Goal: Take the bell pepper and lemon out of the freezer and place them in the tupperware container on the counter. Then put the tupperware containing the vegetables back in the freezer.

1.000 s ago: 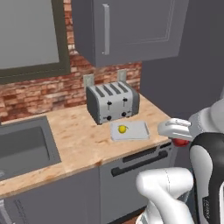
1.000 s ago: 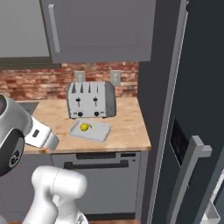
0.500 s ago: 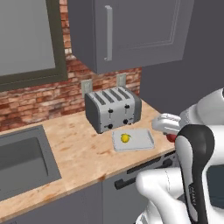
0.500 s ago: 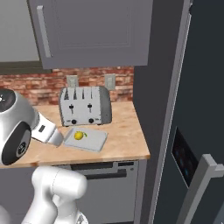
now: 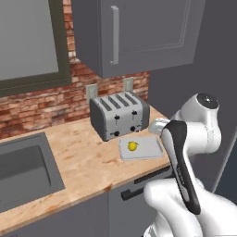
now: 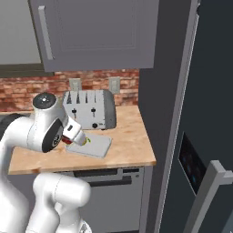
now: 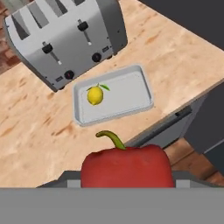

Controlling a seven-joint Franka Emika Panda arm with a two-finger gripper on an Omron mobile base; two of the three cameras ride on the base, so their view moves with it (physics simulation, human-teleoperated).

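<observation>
In the hand view my gripper is shut on the red bell pepper (image 7: 125,168), which fills the space between the fingers, green stem up. It hangs above the counter's front edge, just short of the tupperware container (image 7: 131,94). The yellow lemon (image 7: 95,95) lies in the tray's left part. From the left base view the lemon (image 5: 133,146) rests in the tupperware container (image 5: 150,147) on the counter (image 5: 83,162), with my wrist beside the tray. In the right base view my gripper (image 6: 79,138) hovers over the tray's (image 6: 98,148) left end. The dark freezer (image 6: 209,91) stands to the right.
A silver four-slot toaster (image 5: 119,115) stands right behind the tray against the brick wall. A sink (image 5: 23,171) is set into the counter at the left. Grey wall cabinets (image 5: 139,32) hang overhead. A dark drawer handle (image 7: 181,113) runs below the counter edge.
Both base views have shifted and drawn nearer, so the base has moved. The arm with the pepper now sits closer to the tray. The lemon has stayed in the tray.
</observation>
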